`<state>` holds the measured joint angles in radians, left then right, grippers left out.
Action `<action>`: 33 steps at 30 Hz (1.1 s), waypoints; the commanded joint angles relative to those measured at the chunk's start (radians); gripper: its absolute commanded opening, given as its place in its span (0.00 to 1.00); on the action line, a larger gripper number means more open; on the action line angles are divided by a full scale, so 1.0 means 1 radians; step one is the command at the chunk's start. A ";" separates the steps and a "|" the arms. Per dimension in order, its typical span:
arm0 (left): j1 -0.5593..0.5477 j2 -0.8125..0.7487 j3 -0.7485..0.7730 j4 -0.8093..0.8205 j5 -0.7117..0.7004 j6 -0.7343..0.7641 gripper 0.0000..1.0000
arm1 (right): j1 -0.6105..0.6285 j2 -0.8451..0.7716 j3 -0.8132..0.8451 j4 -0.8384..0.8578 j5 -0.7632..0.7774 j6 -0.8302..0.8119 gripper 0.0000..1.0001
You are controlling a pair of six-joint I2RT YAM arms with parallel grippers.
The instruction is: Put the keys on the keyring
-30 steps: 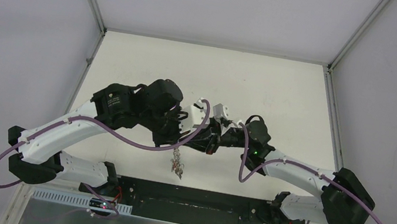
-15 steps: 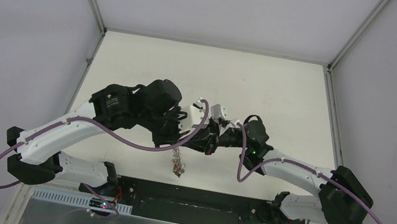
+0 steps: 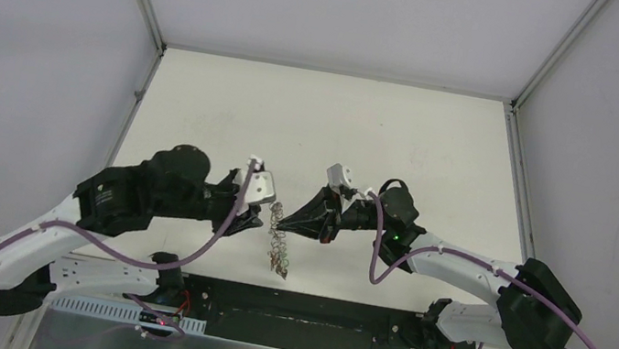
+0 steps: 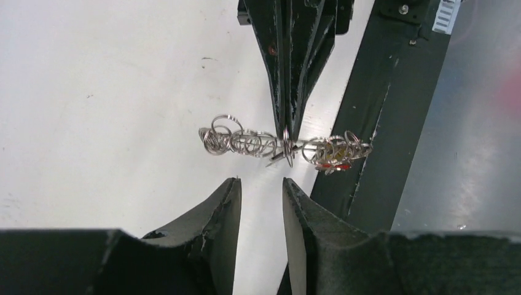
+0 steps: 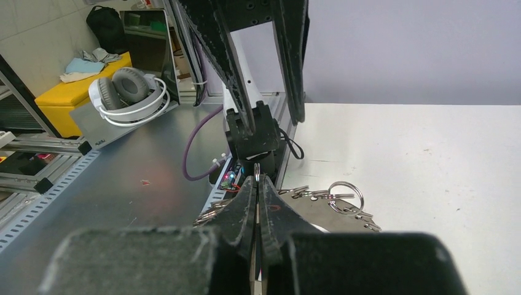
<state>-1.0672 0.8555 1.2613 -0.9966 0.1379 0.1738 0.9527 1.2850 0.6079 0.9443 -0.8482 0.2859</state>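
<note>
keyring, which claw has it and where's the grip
The right claw is shut on the keyring at its looped edge; the left claw is open, holding nothing.

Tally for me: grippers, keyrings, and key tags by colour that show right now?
Grippers: 2 (left gripper, jaws apart; right gripper, jaws shut on the keyring)
Keyrings: 1
Red tags: 1
Yellowish tags: 1
Green or black tags: 0 in view
Total: 5

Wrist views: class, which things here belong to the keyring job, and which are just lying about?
Job: keyring, held by the shut right gripper; open left gripper.
Lying about: headphones, yellow box, cloth.
</note>
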 commanded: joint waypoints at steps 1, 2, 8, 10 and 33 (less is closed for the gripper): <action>-0.006 -0.197 -0.213 0.309 0.010 0.012 0.32 | 0.005 -0.024 0.032 0.064 -0.020 -0.003 0.00; -0.005 -0.244 -0.266 0.368 0.022 0.011 0.34 | 0.005 -0.023 0.032 0.064 -0.021 -0.002 0.00; -0.005 -0.420 -0.498 0.652 0.106 0.011 0.36 | 0.005 -0.027 0.029 0.065 -0.025 -0.001 0.00; -0.005 -0.441 -0.543 0.709 0.126 0.005 0.36 | 0.005 -0.027 0.029 0.065 -0.025 -0.001 0.00; -0.005 -0.396 -0.522 0.616 0.098 0.004 0.23 | 0.005 -0.043 0.018 0.057 -0.005 -0.011 0.00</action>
<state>-1.0672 0.4519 0.6914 -0.3332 0.2615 0.1715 0.9527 1.2819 0.6075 0.9306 -0.8627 0.2848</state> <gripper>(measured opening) 0.226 0.007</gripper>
